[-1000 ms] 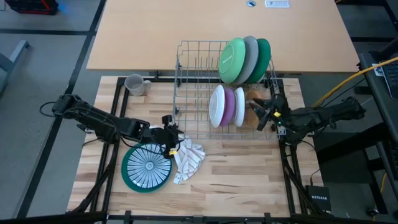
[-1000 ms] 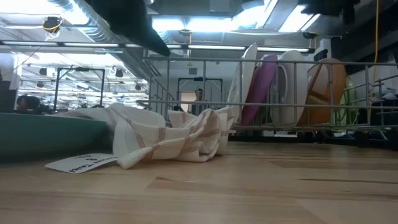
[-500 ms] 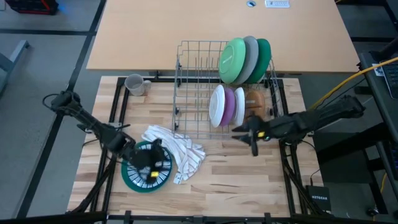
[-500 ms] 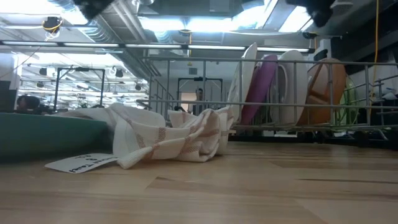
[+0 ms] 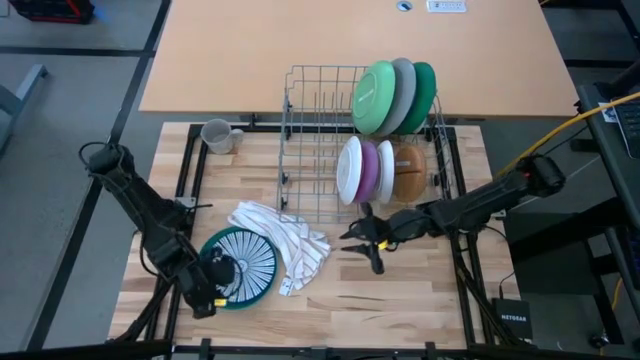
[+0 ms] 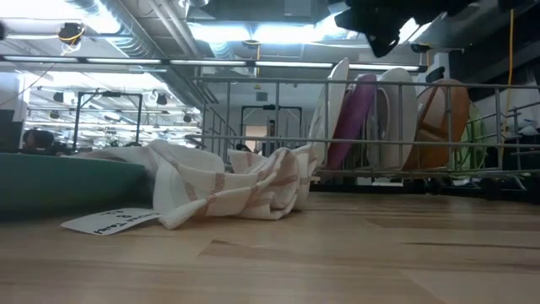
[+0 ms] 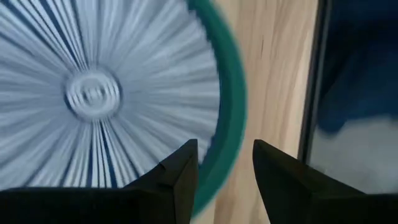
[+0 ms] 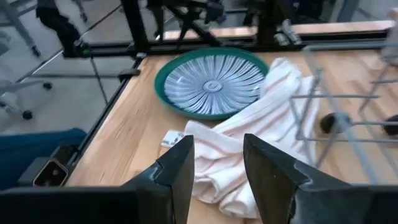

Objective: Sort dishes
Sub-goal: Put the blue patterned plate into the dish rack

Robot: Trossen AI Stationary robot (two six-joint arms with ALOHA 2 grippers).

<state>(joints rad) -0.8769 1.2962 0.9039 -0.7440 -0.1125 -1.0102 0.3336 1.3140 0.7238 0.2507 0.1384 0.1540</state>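
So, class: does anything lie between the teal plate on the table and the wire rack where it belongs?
Yes. The striped cloth lies crumpled against the teal plate on its rack side, between it and the wire rack. The left tool sits at the plate's opposite edge.

Left hand point(image 5: 208, 290) low, fingers apart — right hand point(image 5: 362, 240) well up, fingers apart too.

Large teal plate w/ white-and-blue radial stripes point(image 5: 243, 266) lies flat, face up, near table's front-left corner. Three large round plates stand on edge at rack's back-right: green point(image 5: 375, 97), grey point(image 5: 403, 92), darker green point(image 5: 424, 90), overlapping. In front of them, also on edge: small white plate point(image 5: 349, 170), purple plate point(image 5: 367, 170), another white one point(image 5: 385, 172), then brown bowl point(image 5: 409, 172). Grey mug point(image 5: 216, 135) upright at table's back-left, well apart.
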